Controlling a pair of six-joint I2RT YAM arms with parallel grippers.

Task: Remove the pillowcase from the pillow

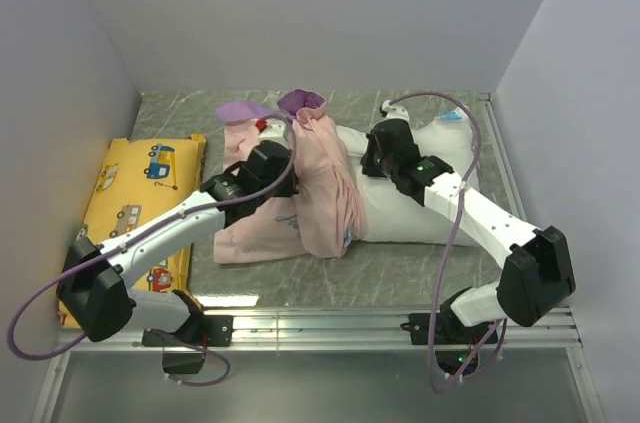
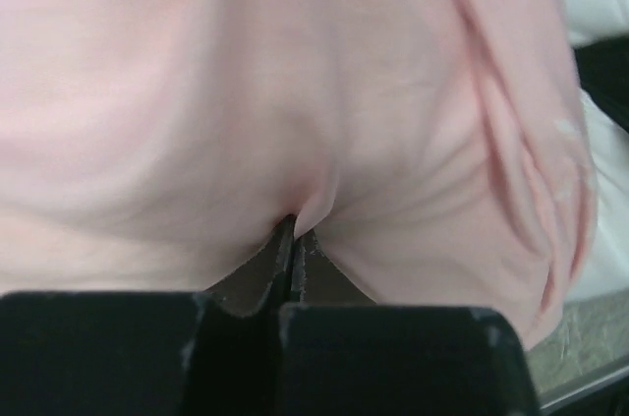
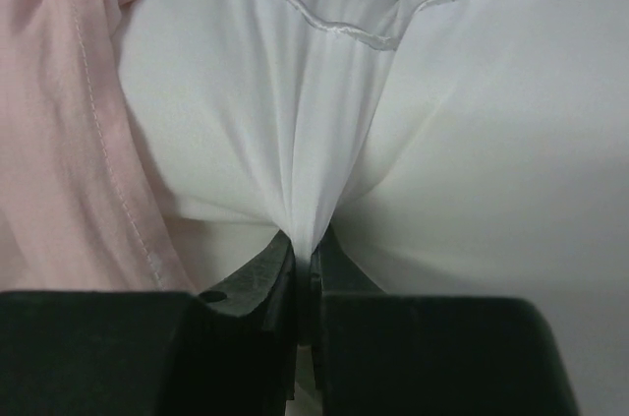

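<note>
The pillowcase (image 1: 310,198) lies bunched and turned inside out in the middle of the table, pale pink, with purple corners at the back. It covers the left part of the white pillow (image 1: 420,208), whose right part is bare. My left gripper (image 1: 283,155) is shut on a fold of the pink pillowcase (image 2: 324,121); the pinch shows in the left wrist view (image 2: 298,229). My right gripper (image 1: 375,155) is shut on a pleat of the pillow's white fabric (image 3: 472,141), pinched at the fingertips (image 3: 305,244). The pillowcase's hem (image 3: 79,121) lies just left of it.
A yellow cushion (image 1: 135,208) printed with vehicles lies along the left wall. Grey walls close the table on the left, back and right. A metal rail (image 1: 330,323) runs along the near edge. A small blue tag (image 1: 452,116) shows at the pillow's far right corner.
</note>
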